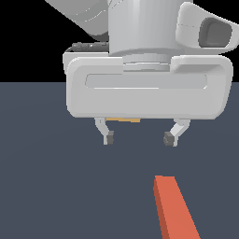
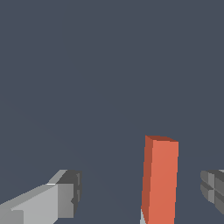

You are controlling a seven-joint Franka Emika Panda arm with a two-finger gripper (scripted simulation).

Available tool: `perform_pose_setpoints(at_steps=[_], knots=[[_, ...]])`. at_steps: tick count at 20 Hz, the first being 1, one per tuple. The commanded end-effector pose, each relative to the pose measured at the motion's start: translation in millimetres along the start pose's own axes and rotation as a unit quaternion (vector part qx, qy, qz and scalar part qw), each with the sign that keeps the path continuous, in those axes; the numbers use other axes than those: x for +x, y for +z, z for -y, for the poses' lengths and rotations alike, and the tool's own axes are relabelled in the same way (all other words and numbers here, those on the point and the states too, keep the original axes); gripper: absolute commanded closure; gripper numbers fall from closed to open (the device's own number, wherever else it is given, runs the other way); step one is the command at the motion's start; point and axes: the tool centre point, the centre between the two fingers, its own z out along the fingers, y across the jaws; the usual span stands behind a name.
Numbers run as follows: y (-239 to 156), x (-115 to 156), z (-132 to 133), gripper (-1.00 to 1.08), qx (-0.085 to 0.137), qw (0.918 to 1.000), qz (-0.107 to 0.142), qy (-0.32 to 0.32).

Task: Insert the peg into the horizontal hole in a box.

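Below, flat dark blue-grey floor [image 1: 46, 186], black backdrop [image 1: 28, 42], peg [image 1: 175, 205] lying flat

Flat, even sim light — no cast shadows, no glare — edges pixelated.

We are looking at a simulated test scene, not any real room. A flat, uniform slate-blue floor [image 1: 46, 186] runs without texture, seams or furniture to a straight horizon, and above it at twelve o'clock in the exterior view lies pure black. The surfaces are flat-shaded with hard polygon edges: the arm's pale grey gripper [image 1: 138, 138] is smooth and blocky, and the red-orange peg [image 1: 175, 210] at five o'clock is a plain untextured bar.
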Motion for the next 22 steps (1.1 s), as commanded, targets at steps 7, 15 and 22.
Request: perform_pose_setpoints(at_steps=[7, 15, 22], knots=[[27, -92, -22, -0.92, -0.001, 0.9998, 0.003, 0.018], [40, -138, -34, -0.92, -0.002, 0.9996, 0.004, 0.027], [44, -154, -38, -0.92, -0.002, 0.9995, 0.005, 0.03]])
